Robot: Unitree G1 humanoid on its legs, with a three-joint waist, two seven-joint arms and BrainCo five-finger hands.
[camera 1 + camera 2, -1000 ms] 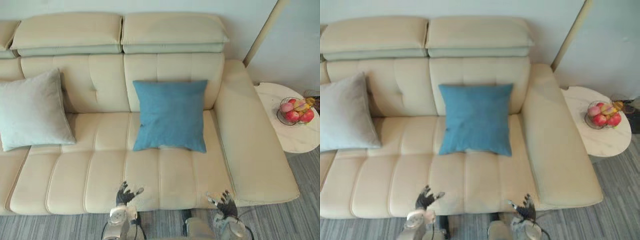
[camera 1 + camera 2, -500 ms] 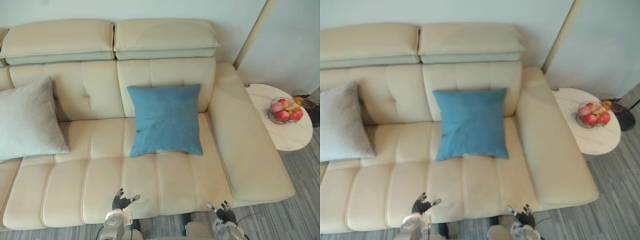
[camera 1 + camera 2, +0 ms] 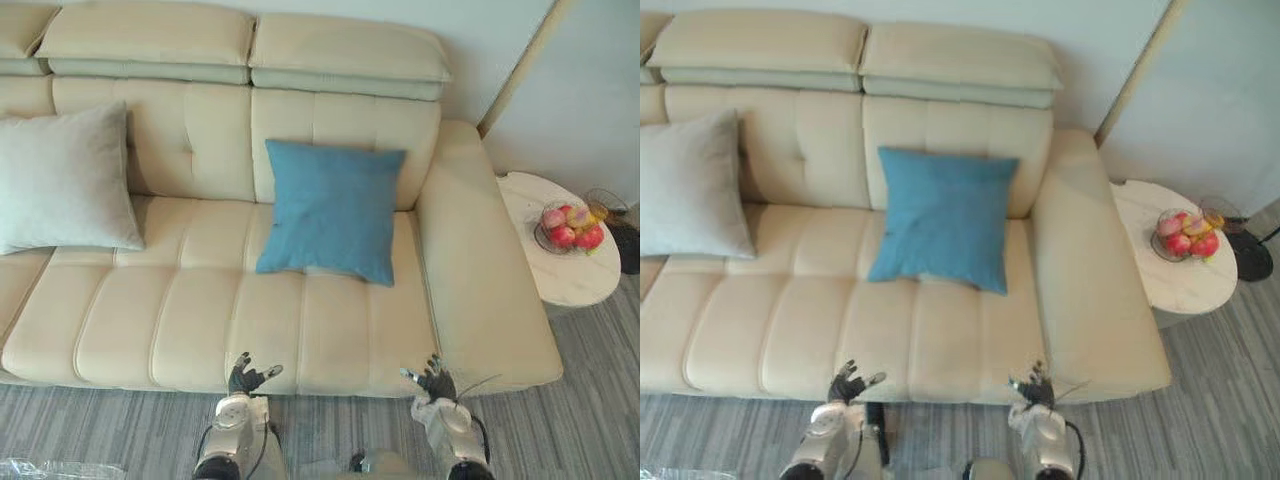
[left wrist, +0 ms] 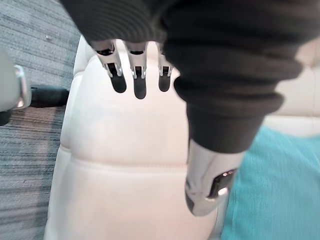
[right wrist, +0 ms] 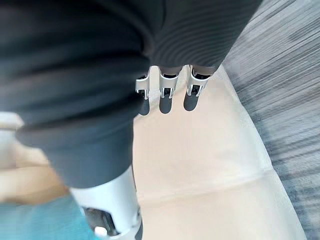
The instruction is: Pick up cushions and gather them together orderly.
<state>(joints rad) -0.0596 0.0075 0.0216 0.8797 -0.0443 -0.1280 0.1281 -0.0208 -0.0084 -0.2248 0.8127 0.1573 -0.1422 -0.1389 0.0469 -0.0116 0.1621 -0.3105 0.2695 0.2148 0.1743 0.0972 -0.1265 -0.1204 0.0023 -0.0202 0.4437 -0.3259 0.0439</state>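
A blue cushion [image 3: 333, 209] leans against the back of the cream sofa [image 3: 200, 320], right of the middle. A pale grey cushion [image 3: 62, 180] leans on the sofa's back at the left. My left hand [image 3: 244, 378] hovers at the sofa's front edge, fingers spread, holding nothing. My right hand [image 3: 434, 381] hovers at the front edge by the right armrest, also open and empty. The left wrist view shows straight fingers [image 4: 139, 80] over the seat, with the blue cushion [image 4: 280, 190] beyond.
A round white side table [image 3: 566, 262] stands right of the armrest [image 3: 480, 260] and carries a wire bowl of fruit [image 3: 570, 228]. Grey striped carpet [image 3: 90, 425] runs along the sofa's front. A pale pole [image 3: 520, 60] leans at the wall.
The camera has shifted, so the sofa sits higher and more carpet shows in front. Both hands stay open and empty near the seat's front edge.
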